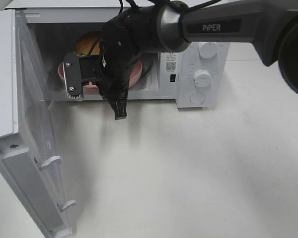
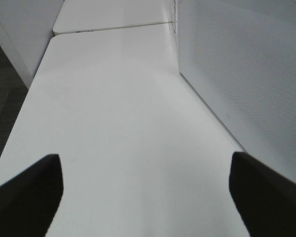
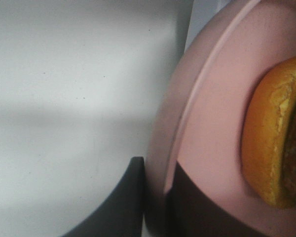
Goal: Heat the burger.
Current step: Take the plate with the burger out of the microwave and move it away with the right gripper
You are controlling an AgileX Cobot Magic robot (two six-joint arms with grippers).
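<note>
right gripper pinching the plate rim, burger inside the open microwave.

exterior high: microwave (image 1: 114, 59) sits on the desk (image 1: 188, 168) with its door (image 1: 20, 129) swung wide open. right arm (image 1: 208, 25) reaches across into the cavity; burger (image 1: 88, 43) sits on the pink plate (image 1: 135, 79) inside, mostly hidden by the arm. step looks like seating the plate; next move likely calls for letting go, backing out clear, then shutting the door.
left wrist: left gripper (image 2: 148, 192) has its fingers (image 2: 27, 190) spread wide, nothing between them, hovering over bare desk beside the perforated door.
right wrist: right gripper (image 3: 155, 197) has its fingers closed on the plate rim. burger bun is golden-orange and glossy, with a dark filling edge, sitting well inside the rim.
</note>
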